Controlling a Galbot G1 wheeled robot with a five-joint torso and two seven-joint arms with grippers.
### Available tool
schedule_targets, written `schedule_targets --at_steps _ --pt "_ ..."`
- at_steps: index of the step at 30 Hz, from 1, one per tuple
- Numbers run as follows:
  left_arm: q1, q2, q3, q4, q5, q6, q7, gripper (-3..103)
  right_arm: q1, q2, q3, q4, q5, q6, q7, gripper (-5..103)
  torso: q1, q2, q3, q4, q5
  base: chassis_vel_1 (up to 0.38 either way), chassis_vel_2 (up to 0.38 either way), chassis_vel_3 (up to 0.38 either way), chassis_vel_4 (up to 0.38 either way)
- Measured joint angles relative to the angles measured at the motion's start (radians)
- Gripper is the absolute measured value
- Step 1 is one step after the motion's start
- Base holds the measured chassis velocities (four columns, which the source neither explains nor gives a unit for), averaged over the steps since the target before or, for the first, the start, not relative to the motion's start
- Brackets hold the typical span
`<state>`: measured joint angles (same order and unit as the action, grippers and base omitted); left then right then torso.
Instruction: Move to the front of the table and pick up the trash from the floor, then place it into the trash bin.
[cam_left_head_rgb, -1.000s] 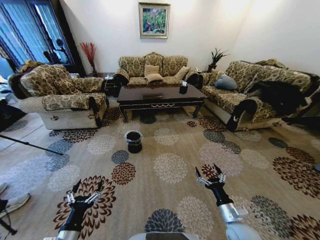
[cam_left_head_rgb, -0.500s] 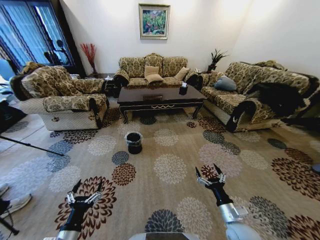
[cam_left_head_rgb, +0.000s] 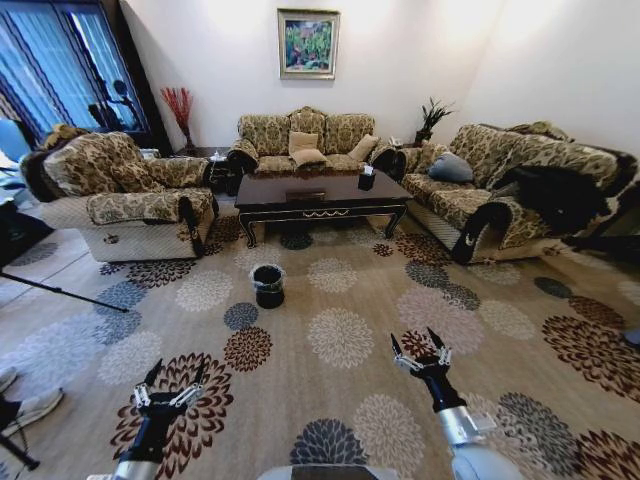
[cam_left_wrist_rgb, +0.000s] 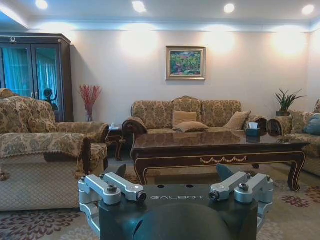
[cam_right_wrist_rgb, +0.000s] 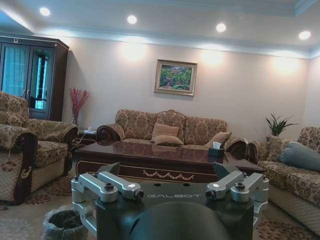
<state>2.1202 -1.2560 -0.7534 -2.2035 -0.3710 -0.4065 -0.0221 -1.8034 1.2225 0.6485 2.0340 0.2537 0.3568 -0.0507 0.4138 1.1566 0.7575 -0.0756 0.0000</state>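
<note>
Flowered floor (cam_left_head_rgb: 340, 300), table (cam_left_head_rgb: 320, 195) among sofas; both grippers' fingers spread wide, empty.

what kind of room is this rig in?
Most likely a home living room: patterned sofas stand around a dark wooden coffee table on a floral carpet, with a framed painting on the wall and a small black trash bin out on the carpet.

My head camera has crept a touch nearer the table (cam_left_head_rgb: 322, 196), so the whole room has slid slightly in my view. The trash bin (cam_left_head_rgb: 267, 284) now shows a little lower than a second ago, closer to me, though on the carpet it stands where it did, well in front of the table.
</note>
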Motion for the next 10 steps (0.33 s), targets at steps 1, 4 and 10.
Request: schedule_targets --at_steps 1,4,10 --pt "0.000 0.000 0.000 0.000 0.000 0.000 0.000 100 0.000 0.000 0.000 0.000 0.000 0.000 0.000 100 0.000 -0.001 0.000 0.0000 0.0000 0.000 0.000 0.000 0.000" --pt "0.000 0.000 0.000 0.000 0.000 0.000 0.000 100 0.000 0.000 0.000 0.000 0.000 0.000 0.000 100 -0.001 -0.002 -0.001 0.0000 0.0000 0.000 0.000 0.000 0.000" --pt "0.000 0.000 0.000 0.000 0.000 0.000 0.000 100 0.000 0.000 0.000 0.000 0.000 0.000 0.000 100 -0.002 -0.004 -0.002 0.0000 0.0000 0.000 0.000 0.000 0.000"
